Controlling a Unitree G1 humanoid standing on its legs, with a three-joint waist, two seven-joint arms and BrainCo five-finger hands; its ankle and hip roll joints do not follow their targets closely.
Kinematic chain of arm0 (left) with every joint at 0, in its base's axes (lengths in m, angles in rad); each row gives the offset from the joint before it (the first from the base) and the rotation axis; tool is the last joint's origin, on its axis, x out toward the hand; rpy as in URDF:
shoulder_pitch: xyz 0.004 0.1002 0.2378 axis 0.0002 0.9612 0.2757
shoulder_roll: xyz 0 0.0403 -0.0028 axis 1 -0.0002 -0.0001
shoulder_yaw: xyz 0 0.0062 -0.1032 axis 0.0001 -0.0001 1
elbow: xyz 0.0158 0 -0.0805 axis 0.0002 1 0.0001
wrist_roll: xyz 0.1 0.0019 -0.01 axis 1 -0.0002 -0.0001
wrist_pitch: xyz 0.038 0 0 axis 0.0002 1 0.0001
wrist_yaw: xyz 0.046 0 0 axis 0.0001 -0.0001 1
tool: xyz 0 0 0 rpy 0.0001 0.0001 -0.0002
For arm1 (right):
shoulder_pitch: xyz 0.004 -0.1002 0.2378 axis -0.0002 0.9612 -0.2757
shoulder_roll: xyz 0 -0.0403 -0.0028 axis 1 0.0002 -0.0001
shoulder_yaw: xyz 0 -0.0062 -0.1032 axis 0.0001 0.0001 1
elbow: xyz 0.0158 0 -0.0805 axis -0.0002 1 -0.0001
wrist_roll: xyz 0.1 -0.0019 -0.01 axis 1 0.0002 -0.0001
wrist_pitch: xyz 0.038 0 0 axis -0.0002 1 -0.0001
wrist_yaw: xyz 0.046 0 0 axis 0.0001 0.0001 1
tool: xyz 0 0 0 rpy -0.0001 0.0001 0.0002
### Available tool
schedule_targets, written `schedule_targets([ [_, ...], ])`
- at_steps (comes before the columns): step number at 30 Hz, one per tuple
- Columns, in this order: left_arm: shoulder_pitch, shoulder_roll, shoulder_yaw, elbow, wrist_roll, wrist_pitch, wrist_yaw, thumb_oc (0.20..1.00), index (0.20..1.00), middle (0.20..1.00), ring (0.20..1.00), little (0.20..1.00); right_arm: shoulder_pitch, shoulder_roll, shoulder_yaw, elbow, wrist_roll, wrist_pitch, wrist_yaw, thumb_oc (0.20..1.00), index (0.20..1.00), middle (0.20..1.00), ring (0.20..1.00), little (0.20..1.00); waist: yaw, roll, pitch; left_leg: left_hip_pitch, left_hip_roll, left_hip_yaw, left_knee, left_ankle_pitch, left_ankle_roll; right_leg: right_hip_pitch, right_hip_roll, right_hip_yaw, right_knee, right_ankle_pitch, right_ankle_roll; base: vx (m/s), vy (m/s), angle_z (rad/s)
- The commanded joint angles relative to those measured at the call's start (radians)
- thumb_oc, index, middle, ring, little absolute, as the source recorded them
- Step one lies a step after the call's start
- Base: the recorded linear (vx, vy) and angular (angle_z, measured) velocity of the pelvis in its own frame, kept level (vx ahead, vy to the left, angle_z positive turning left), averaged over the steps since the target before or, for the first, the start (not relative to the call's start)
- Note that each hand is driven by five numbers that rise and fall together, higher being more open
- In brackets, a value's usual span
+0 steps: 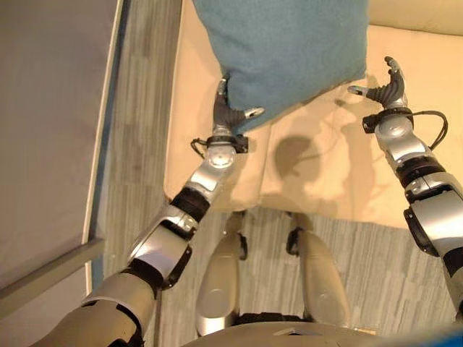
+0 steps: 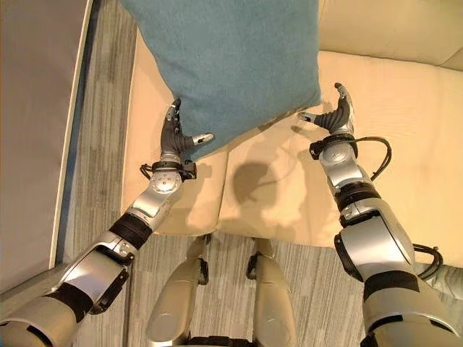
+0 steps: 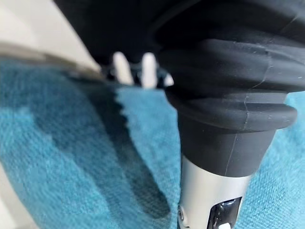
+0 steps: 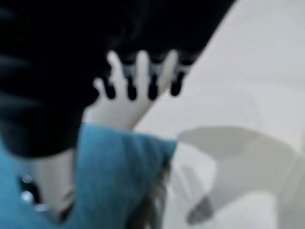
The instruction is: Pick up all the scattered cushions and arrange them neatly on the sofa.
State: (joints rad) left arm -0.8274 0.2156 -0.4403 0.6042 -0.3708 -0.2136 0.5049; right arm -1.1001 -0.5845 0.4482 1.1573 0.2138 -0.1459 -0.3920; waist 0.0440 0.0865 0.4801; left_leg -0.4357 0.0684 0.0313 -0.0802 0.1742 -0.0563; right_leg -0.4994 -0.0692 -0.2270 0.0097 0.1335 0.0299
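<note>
- Cushion, teal-blue, square, soft woven fabric (image 2: 231, 65) — one item, lying tilted over the cream seat of the sofa, its lower corner pointing toward the seat's front edge and its upper part running out past the top of both eye views.
- Sofa, cream-beige upholstered fabric (image 2: 405, 130) — seat made of two pads with a seam between them; the cushion covers the seam's far end and the robot's head casts a dark shadow on the seat near the cushion's corner. A paler backrest strip shows at the far right.
- Left hand (image 2: 176, 137) — at the cushion's lower left edge, fingers straight and pointing up along the fabric, thumb stuck out sideways over the cushion's lower corner; spread, not curled round the cloth. The left wrist view shows teal fabric right against the hand.
- Right hand (image 2: 334, 116) — just beside the cushion's lower right corner, fingers extended upward, thumb reaching toward the corner; wide and holding nothing. Whether the thumb tip touches the fabric cannot be told.
- Floor, grey striped carpet (image 2: 101, 144) — runs along the sofa's left side and in front of it.
- Panel, flat grey with a pale metal edge (image 1: 51, 108) — beside the carpet at far left, well apart from the sofa.
</note>
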Motion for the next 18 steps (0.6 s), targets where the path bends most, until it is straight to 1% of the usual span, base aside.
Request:
schedule_targets([
  [1, 0.002, 0.002, 0.002, -0.016, 0.021, -0.043, -0.008, 1.000, 1.000, 1.000, 1.000, 1.000, -0.045, -0.042, 0.048, -0.009, 0.032, -0.031, -0.010, 1.000, 1.000, 1.000, 1.000, 1.000, -0.009, -0.037, -0.069, 0.035, -0.025, -0.026, -0.007, -0.029, -0.070, -0.043, -0.050, 0.052, 0.104, -0.069, 0.097, -0.01, -0.027, 0.15],
  [3, 0.004, 0.009, 0.001, -0.053, 0.031, -0.048, -0.010, 1.000, 1.000, 1.000, 1.000, 1.000, -0.074, -0.056, 0.057, 0.001, 0.041, -0.034, -0.007, 1.000, 1.000, 1.000, 1.000, 1.000, 0.003, -0.022, -0.069, 0.014, -0.027, -0.031, -0.007, -0.022, -0.075, -0.065, -0.054, 0.049, 0.109, -0.073, 0.097, 0.00, -0.011, 0.11],
  [4, 0.002, 0.016, -0.002, -0.088, 0.030, -0.056, -0.015, 1.000, 1.000, 1.000, 1.000, 1.000, -0.111, -0.065, 0.076, 0.002, 0.053, -0.036, 0.003, 1.000, 1.000, 1.000, 1.000, 1.000, 0.019, -0.004, -0.070, -0.013, -0.031, -0.035, -0.007, -0.018, -0.079, -0.104, -0.061, 0.050, 0.122, -0.074, 0.098, 0.00, 0.000, 0.00],
  [7, 0.000, 0.016, -0.005, -0.093, 0.028, -0.057, -0.017, 1.000, 1.000, 1.000, 1.000, 1.000, -0.126, -0.063, 0.084, 0.000, 0.057, -0.038, 0.008, 1.000, 1.000, 1.000, 1.000, 1.000, 0.024, 0.002, -0.073, -0.025, -0.032, -0.038, -0.007, -0.015, -0.080, -0.117, -0.064, 0.050, 0.127, -0.075, 0.099, 0.00, 0.005, 0.06],
  [8, -0.007, 0.013, -0.006, -0.108, 0.025, -0.063, -0.015, 1.000, 1.000, 1.000, 1.000, 1.000, -0.147, -0.056, 0.093, -0.006, 0.062, -0.042, 0.008, 1.000, 1.000, 1.000, 1.000, 1.000, 0.031, 0.012, -0.077, -0.037, -0.034, -0.041, -0.007, -0.013, -0.084, -0.136, -0.066, 0.051, 0.135, -0.077, 0.098, 0.01, 0.000, 0.09],
  [11, -0.023, -0.009, -0.009, -0.113, 0.020, -0.072, -0.007, 1.000, 1.000, 1.000, 1.000, 1.000, -0.157, -0.017, 0.088, -0.055, 0.092, -0.060, -0.001, 1.000, 1.000, 1.000, 1.000, 1.000, 0.037, 0.025, -0.085, -0.054, -0.036, -0.045, -0.007, -0.010, -0.087, -0.158, -0.072, 0.055, 0.142, -0.077, 0.099, 0.01, 0.012, 0.11],
  [13, -0.040, -0.048, -0.012, -0.095, 0.016, -0.077, 0.005, 1.000, 1.000, 1.000, 1.000, 1.000, -0.153, 0.046, 0.067, -0.123, 0.123, -0.086, -0.013, 1.000, 1.000, 1.000, 1.000, 1.000, 0.038, 0.029, -0.087, -0.056, -0.038, -0.046, -0.007, -0.010, -0.085, -0.164, -0.073, 0.056, 0.147, -0.080, 0.097, 0.02, 0.018, 0.07],
  [14, -0.046, -0.061, -0.016, -0.085, 0.013, -0.078, 0.006, 1.000, 1.000, 1.000, 1.000, 1.000, -0.153, 0.063, 0.066, -0.139, 0.128, -0.091, -0.010, 1.000, 1.000, 1.000, 1.000, 1.000, 0.038, 0.029, -0.087, -0.056, -0.038, -0.046, -0.007, -0.011, -0.085, -0.165, -0.074, 0.057, 0.149, -0.080, 0.097, 0.00, 0.000, 0.00],
  [15, -0.056, -0.072, -0.022, -0.073, 0.011, -0.081, 0.010, 1.000, 1.000, 1.000, 1.000, 1.000, -0.151, 0.083, 0.070, -0.162, 0.130, -0.094, -0.005, 0.730, 0.730, 0.730, 0.730, 0.730, 0.036, 0.028, -0.087, -0.054, -0.037, -0.047, -0.007, -0.011, -0.084, -0.167, -0.074, 0.057, 0.150, -0.079, 0.097, 0.00, 0.000, 0.00],
  [16, -0.066, -0.084, -0.027, -0.058, 0.013, -0.082, 0.016, 1.000, 1.000, 1.000, 1.000, 1.000, -0.145, 0.105, 0.065, -0.182, 0.143, -0.102, -0.001, 0.410, 0.410, 0.410, 0.410, 0.410, 0.034, 0.026, -0.088, -0.053, -0.039, -0.049, -0.007, -0.013, -0.083, -0.167, -0.073, 0.060, 0.151, -0.080, 0.096, 0.00, 0.000, 0.00],
  [17, -0.076, -0.095, -0.032, -0.043, 0.009, -0.083, 0.020, 1.000, 1.000, 1.000, 1.000, 1.000, -0.142, 0.119, 0.064, -0.196, 0.146, -0.107, -0.002, 0.200, 0.200, 0.200, 0.200, 0.200, 0.031, 0.024, -0.090, -0.052, -0.038, -0.047, -0.007, -0.013, -0.083, -0.168, -0.074, 0.061, 0.151, -0.080, 0.097, 0.00, 0.000, 0.00],
  [18, -0.076, -0.095, -0.032, -0.042, 0.009, -0.083, 0.020, 1.000, 1.000, 1.000, 1.000, 1.000, -0.142, 0.119, 0.064, -0.196, 0.145, -0.107, -0.003, 0.200, 0.200, 0.200, 0.200, 0.200, 0.031, 0.024, -0.090, -0.053, -0.038, -0.047, -0.007, -0.013, -0.083, -0.168, -0.074, 0.061, 0.152, -0.080, 0.097, 0.00, 0.000, 0.00],
])
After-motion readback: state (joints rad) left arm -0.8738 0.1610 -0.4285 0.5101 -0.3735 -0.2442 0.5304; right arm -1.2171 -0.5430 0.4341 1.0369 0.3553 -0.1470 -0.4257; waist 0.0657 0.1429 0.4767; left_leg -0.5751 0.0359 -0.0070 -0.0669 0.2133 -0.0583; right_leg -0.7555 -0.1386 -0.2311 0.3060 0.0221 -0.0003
